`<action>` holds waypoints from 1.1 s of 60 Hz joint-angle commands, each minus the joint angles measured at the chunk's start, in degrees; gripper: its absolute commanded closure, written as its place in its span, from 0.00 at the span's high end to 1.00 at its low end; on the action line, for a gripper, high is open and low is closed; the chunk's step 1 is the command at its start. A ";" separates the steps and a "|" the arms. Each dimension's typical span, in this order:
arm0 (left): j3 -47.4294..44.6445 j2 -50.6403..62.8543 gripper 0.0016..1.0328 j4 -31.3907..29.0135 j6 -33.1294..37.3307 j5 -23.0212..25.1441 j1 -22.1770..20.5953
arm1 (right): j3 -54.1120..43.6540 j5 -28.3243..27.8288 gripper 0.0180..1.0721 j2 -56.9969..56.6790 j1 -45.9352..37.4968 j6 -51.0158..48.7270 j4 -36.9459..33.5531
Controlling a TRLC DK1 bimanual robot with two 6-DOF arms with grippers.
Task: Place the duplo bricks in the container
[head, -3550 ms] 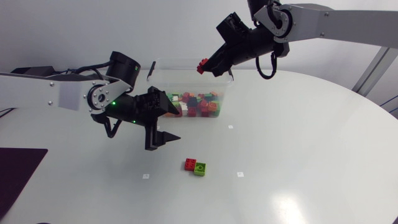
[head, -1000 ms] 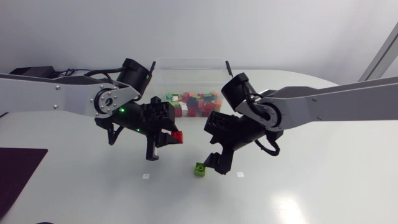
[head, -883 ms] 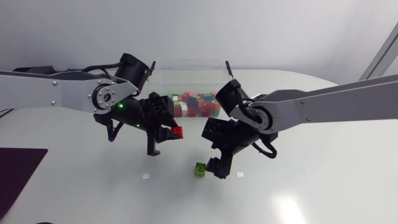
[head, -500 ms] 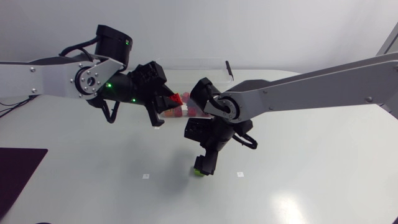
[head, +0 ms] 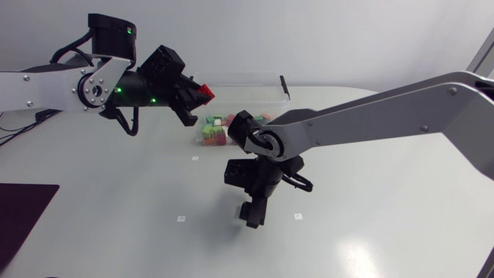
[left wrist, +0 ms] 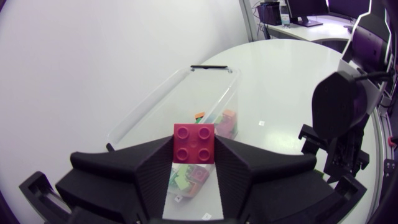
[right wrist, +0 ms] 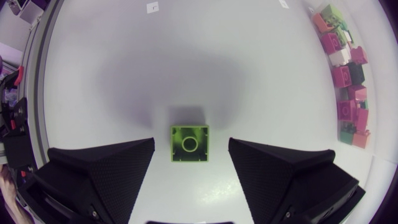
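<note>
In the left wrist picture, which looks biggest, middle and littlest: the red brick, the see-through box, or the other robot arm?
1. container, biggest.
2. right arm, middle.
3. red brick, littlest, though it sits nearest the camera, so it looks larger than it would farther off.

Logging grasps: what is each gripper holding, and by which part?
The left gripper clamps the red brick by two opposite side walls, studs facing its camera. The right gripper holds nothing; its open fingers flank the green brick without touching.
</note>
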 commanded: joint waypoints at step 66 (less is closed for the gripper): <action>15.37 14.05 0.29 7.24 -12.79 -6.44 0.32 | -3.15 -0.43 0.34 -20.43 -7.11 0.90 -5.94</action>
